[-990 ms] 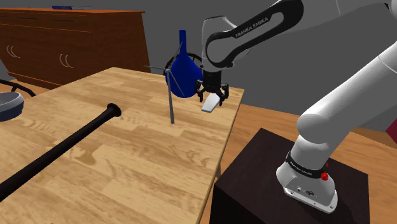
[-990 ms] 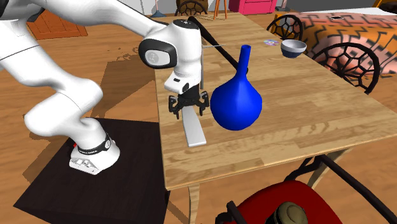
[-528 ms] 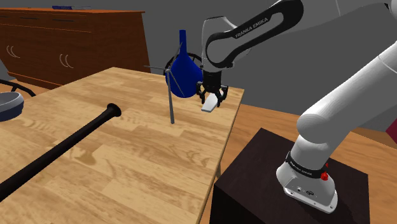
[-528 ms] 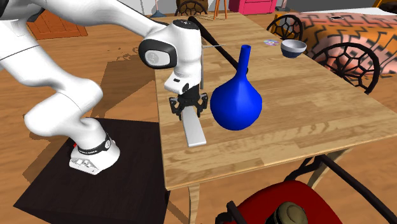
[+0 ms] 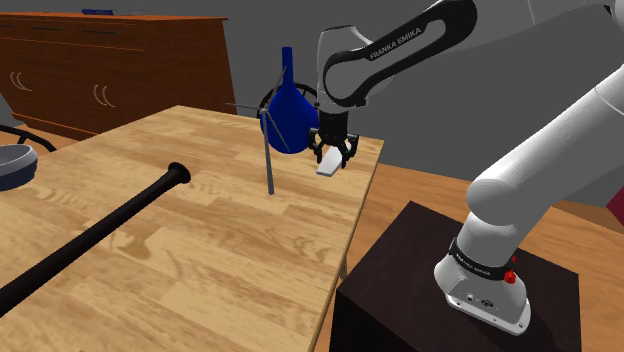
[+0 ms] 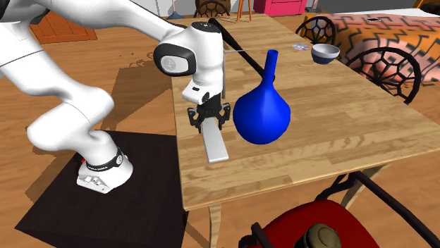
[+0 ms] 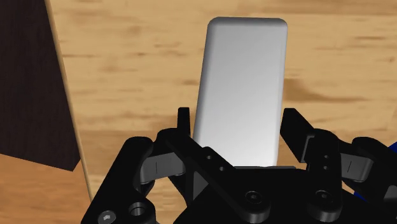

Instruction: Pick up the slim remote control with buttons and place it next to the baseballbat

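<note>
The remote [image 7: 242, 89] is a plain grey-white slab with no buttons drawn, lying flat on the wooden table [image 5: 200, 270] near the edge closest to the stand. My gripper [image 7: 236, 121] stands over its near end, with the black fingers [image 7: 184, 127] pressed against both long sides, shut on it. In the shoulder view the gripper [image 5: 333, 155] and remote [image 5: 329, 166] are at the table's far right. The second exterior view places the gripper [image 6: 209, 125] above the remote [image 6: 216, 144]. The black baseball bat [image 5: 90, 235] lies across the table's left half, well away from the gripper.
A blue long-necked vase [image 5: 288, 115] [image 6: 261, 116] stands right beside the gripper. A thin grey rod [image 5: 268, 155] rises from the table between vase and bat. A bowl [image 5: 15, 165] sits at the far left. The dark stand [image 5: 400, 290] is below the table edge; chairs [image 6: 381, 67] line the far side.
The fingers closed inward onto the remote's sides early in the last second. Arm, remote and everything else have stayed where they were.
</note>
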Available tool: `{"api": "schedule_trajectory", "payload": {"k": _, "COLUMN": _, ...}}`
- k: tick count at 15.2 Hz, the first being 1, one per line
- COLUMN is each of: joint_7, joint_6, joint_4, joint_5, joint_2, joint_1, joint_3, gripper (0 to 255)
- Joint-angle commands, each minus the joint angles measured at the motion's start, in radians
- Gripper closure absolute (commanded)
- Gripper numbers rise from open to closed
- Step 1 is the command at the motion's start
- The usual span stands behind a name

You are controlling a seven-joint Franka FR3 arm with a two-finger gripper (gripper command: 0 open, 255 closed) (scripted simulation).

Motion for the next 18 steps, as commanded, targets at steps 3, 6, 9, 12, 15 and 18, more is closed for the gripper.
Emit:
{"api": "schedule_trajectory", "payload": {"k": 3, "joint_7": -0.003, "joint_6": -0.030, "joint_4": 0.017, "joint_5": 0.001, "joint_2": -0.014, "joint_1": 0.001, "joint_3": -0.006, "gripper": 255}}
{"api": "schedule_trajectory", "payload": {"k": 6, "joint_7": -0.006, "joint_6": -0.074, "joint_4": 0.045, "joint_5": 0.002, "joint_2": -0.031, "joint_1": 0.001, "joint_3": -0.014, "gripper": 255}}
{"api": "schedule_trajectory", "payload": {"k": 9, "joint_7": -0.009, "joint_6": -0.118, "joint_4": 0.074, "joint_5": 0.001, "joint_2": -0.046, "joint_1": 0.002, "joint_3": -0.021, "gripper": 255}}
{"api": "schedule_trajectory", "payload": {"k": 12, "joint_7": -0.011, "joint_6": -0.161, "joint_4": 0.105, "joint_5": 0.000, "joint_2": -0.058, "joint_1": 0.001, "joint_3": -0.029, "gripper": 255}}
{"api": "schedule_trajectory", "payload": {"k": 15, "joint_7": -0.013, "joint_6": -0.203, "joint_4": 0.138, "joint_5": -0.001, "joint_2": -0.068, "joint_1": 0.001, "joint_3": -0.035, "gripper": 255}}
{"api": "schedule_trajectory", "payload": {"k": 18, "joint_7": -0.014, "joint_6": -0.245, "joint_4": 0.172, "joint_5": -0.004, "joint_2": -0.076, "joint_1": -0.001, "joint_3": -0.042, "gripper": 255}}
